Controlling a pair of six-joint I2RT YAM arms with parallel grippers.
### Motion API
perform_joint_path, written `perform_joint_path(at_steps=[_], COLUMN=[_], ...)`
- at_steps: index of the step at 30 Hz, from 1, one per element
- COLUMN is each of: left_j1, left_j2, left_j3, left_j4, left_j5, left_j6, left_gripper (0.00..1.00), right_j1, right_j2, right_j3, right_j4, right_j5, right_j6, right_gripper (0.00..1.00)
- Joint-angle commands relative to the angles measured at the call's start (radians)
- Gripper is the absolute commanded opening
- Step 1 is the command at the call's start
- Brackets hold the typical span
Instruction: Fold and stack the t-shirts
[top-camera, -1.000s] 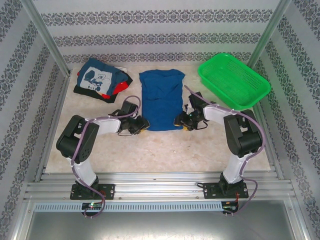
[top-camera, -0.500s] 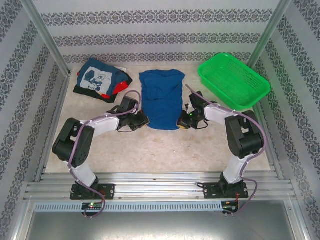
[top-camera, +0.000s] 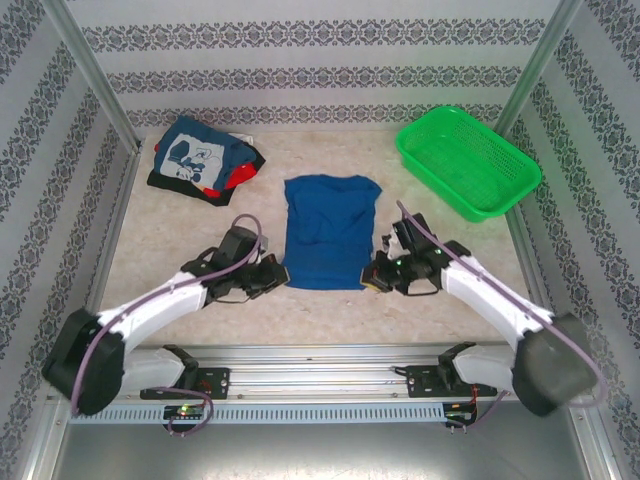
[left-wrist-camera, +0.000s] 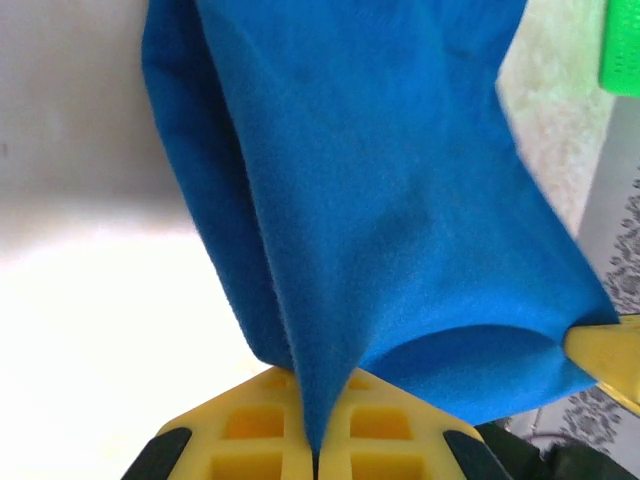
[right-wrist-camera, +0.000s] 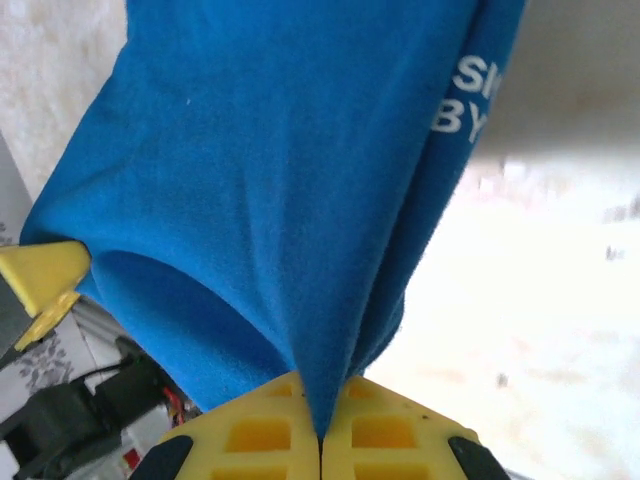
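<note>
Left wrist view showed your left tool (left-wrist-camera: 315, 455) clamped on a near hem corner of the blue shirt (left-wrist-camera: 380, 200), and your right tool (right-wrist-camera: 320, 440) was pinched shut on the other corner. The shirt lay on the bench (top-camera: 180, 240) between your arms. By my judgement, the fold called for you to lift both corners level and carry them together toward the far edge, hem taut. Far left sat the pile of other shirts (top-camera: 200, 158).
</note>
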Motion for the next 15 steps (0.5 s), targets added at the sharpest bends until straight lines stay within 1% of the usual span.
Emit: perform_joint_path(at_steps=[1,4,6,11,15], left_j1=[-0.019,-0.023,-0.024,-0.020,0.031], left_j2=[-0.111,-0.141,-0.119,0.044,0.128], left_j3=[-0.048,-0.037,0.013,0.203,0.304], left_j4=[-0.116,-0.131,-0.137,-0.145,-0.140], left_j5=[-0.046,-0.032,-0.028,0.023,0.039], left_j6=[-0.112,-0.131,-0.114,-0.054,-0.023], left_gripper=[0.00,0.00,0.00,0.00,0.00], right_j1=[0.041,0.054,0.055,0.031,-0.049], right_j2=[-0.109,-0.152,-0.144,-0.075,-0.034], right_j3=[-0.068,-0.063,-0.030,0.085,0.186], right_j4=[-0.087,-0.107,-0.132,-0.207,-0.257], right_j5=[0.030,0.034,0.041,0.053,0.039], right_j6=[0.154,0.184,0.175,0.095,0.015], right_gripper=[0.00,0.00,0.00,0.00,0.00])
